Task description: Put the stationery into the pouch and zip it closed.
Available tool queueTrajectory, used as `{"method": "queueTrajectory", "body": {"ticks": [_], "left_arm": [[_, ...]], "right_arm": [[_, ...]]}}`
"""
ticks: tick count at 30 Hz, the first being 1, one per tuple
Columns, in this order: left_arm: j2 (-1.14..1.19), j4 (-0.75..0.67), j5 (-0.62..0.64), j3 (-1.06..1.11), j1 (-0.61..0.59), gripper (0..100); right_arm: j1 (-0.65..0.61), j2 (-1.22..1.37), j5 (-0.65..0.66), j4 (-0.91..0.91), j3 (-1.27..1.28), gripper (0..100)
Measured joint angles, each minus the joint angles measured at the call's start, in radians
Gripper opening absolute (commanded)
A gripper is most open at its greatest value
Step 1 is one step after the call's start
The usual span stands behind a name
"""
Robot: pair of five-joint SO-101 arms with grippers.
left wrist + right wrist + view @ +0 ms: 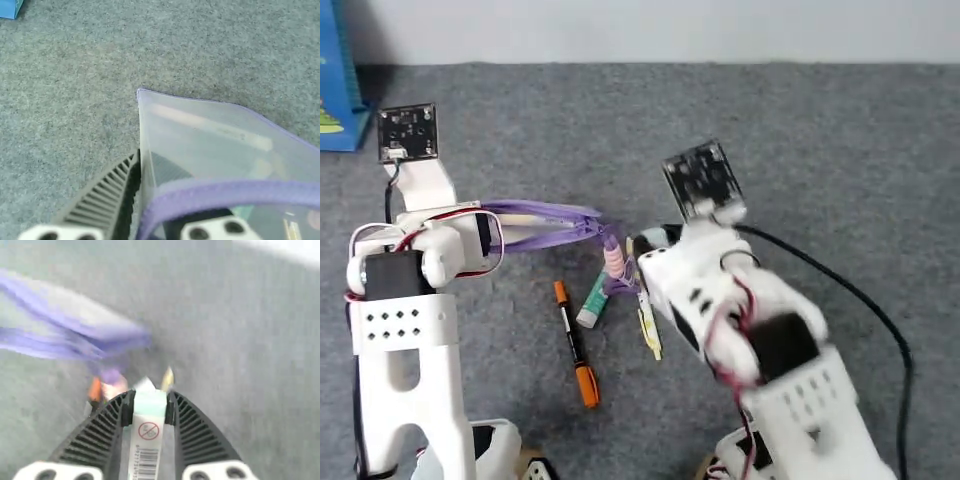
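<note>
Right arm (760,330) nearest in high view; orange marker (575,345) on worktop (840,150), long axis near-to-far. Left wrist view: your left gripper (145,165) clamps pouch (210,145) edge. Right wrist view: your right gripper (148,399) pinches green-white tube (147,440), barcode and prohibition mark visible, tip toward pouch.

Grey carpet-like table cover (820,130), short rough pile, one even colour, spans the whole work surface. Same grey texture in the left wrist view (70,75) and in the right wrist view (240,330). White wall (670,30) runs along the cover's far edge, plain. A pale strip of it shows beyond the cover in the right wrist view (290,250). Blue box (340,70) at the far left corner in the high view, cut by the frame edge, standing on the cover close to the wall. Green and yellow print on its face, darker side panel. A blue corner of it shows in the left wrist view (7,6).
</note>
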Motion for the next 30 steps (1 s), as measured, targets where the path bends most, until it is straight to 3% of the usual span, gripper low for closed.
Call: {"method": "queueTrajectory", "body": {"ticks": [6,15,23,30], "left_arm": [[0.0,0.0,0.0,0.0,0.0,1],[0.0,0.0,0.0,0.0,0.0,1],[0.0,0.009,0.0,0.0,0.0,1],[0.0,0.012,0.003,0.0,0.0,1]], "right_arm": [[-0.135,-0.13,0.0,-0.189,0.0,0.8],[-0.276,-0.11,0.0,-0.572,0.04,0.8],[-0.295,-0.026,0.0,-1.057,0.37,0.8],[-0.295,0.092,0.0,-1.293,0.42,0.8]]}}
